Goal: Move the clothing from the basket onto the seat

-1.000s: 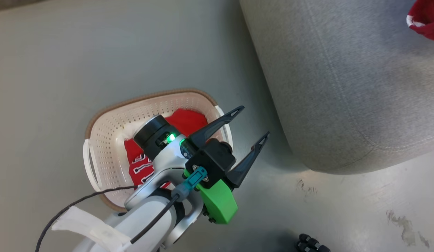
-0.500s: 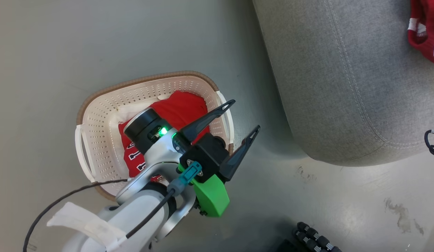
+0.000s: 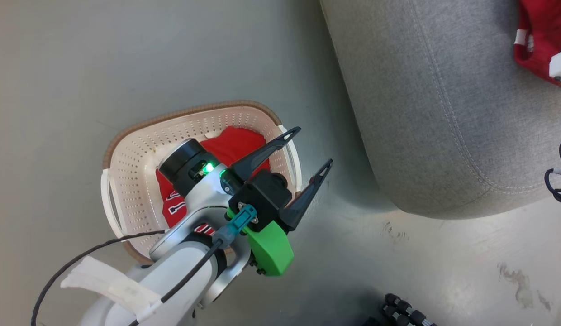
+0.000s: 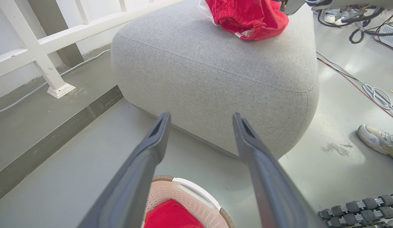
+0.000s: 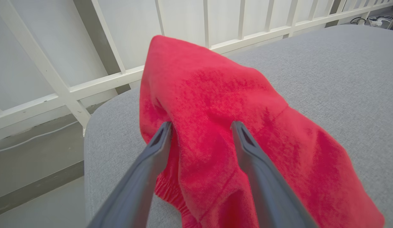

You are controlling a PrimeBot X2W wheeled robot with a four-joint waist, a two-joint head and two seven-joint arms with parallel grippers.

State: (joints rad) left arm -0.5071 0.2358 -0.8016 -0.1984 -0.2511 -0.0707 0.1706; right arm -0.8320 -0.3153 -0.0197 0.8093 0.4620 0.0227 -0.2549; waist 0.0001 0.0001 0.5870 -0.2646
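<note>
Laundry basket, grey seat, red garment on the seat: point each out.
Laundry basket [image 3: 135, 181]: head view, perforated left wall.
Grey seat [image 4: 199, 72]: left wrist view, bare top surface.
Red garment [image 5: 215, 95]: right wrist view, middle of fabric.

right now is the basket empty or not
Not empty: a red jersey lies inside the basket, seen in the head and left wrist views.

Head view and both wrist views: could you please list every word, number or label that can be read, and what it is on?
Jersey in the basket (basket): white black-edged lettering, mostly covered by the left arm; only broken strokes show, not readable.
Shoe: small side logo, too small to read.
Jersey on the seat (seat): no lettering shows.
</note>
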